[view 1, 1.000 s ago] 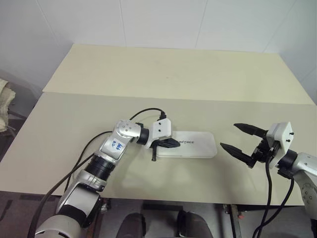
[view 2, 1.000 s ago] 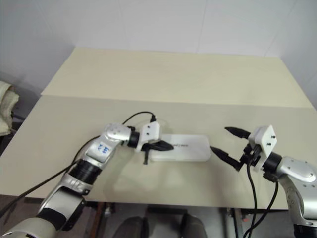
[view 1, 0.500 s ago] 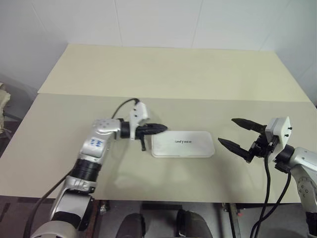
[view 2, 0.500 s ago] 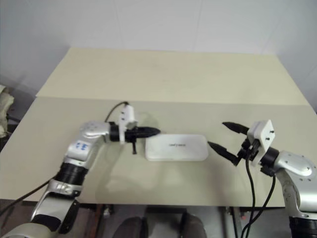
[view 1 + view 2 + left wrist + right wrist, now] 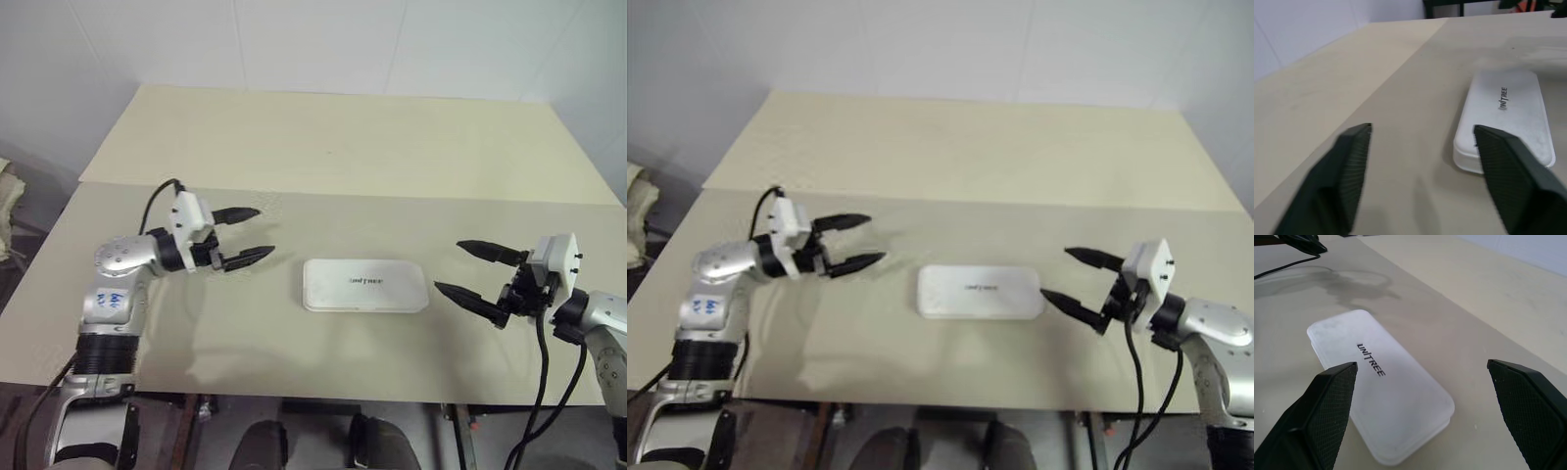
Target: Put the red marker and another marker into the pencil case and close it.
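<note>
one pencil case [image 5: 364, 285] lies flat and shut, lid up with its dark lettering showing, near the middle of the pale bench [image 5: 343, 147]. nothing else lies on the bench around it, and nothing stands between it and either arm. two grippers flank it, both apart from it. the left gripper [image 5: 243, 235] hangs level, jaws wide and empty, pointing toward the case. the right gripper [image 5: 474, 270] mirrors it, also spread wide and holding nothing.

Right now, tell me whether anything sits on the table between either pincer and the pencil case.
Nothing visible does. The closed pencil case lies flat on the table, with bare tabletop between it and the open left pincer and the open right pincer.
</note>
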{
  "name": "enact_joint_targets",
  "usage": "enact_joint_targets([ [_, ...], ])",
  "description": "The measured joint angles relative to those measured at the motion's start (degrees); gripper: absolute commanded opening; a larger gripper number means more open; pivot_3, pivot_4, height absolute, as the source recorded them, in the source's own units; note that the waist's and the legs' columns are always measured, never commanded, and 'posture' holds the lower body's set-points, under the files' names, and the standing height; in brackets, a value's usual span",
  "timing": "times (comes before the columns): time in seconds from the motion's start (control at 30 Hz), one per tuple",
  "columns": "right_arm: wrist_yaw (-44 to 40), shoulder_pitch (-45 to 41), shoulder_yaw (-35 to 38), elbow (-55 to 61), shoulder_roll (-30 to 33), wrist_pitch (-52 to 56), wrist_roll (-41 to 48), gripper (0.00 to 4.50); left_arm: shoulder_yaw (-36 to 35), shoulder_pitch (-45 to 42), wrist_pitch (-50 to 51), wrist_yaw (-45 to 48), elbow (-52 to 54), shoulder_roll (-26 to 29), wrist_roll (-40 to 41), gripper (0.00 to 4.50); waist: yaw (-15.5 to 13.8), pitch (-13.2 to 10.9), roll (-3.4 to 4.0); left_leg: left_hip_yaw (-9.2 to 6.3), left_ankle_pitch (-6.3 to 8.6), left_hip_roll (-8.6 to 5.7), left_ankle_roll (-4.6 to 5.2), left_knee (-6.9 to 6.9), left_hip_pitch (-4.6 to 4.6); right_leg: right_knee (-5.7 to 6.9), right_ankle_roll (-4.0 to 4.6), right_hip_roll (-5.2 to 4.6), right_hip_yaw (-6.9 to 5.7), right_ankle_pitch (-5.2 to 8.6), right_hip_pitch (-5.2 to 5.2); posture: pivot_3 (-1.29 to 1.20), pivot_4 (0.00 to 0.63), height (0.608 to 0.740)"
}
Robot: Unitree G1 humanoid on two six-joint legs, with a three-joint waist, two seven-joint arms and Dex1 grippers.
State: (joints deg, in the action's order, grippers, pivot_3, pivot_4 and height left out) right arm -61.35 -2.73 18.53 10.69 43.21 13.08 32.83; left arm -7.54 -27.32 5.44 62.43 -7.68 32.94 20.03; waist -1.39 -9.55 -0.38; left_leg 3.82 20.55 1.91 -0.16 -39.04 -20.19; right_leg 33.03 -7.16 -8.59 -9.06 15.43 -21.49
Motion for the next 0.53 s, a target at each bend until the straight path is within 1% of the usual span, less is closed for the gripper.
enact_joint_targets([
  [0.23,-1.72,-0.15,0.87,0.08,2.05,-0.57,0.20,4.50,2.32,3.05,4.43,0.77,5.32,-0.12,2.11,4.45,-0.14,0.00,0.00,-0.02,0.00,0.01,0.00,-0.01,0.01,0.03,0.00,0.00,0.01,0.00,0.01,0.00,0.150,0.740],
  [0.53,-1.82,1.56,1.51,1.14,2.66,0.27,0.08,4.50,2.55,5.29,5.66,-0.41,6.38,0.14,2.16,4.45,-0.17,-0.01,0.01,-0.01,0.00,0.01,0.00,0.01,-0.01,-0.01,0.00,0.00,0.01,0.00,0.00,0.00,0.150,0.740],
])
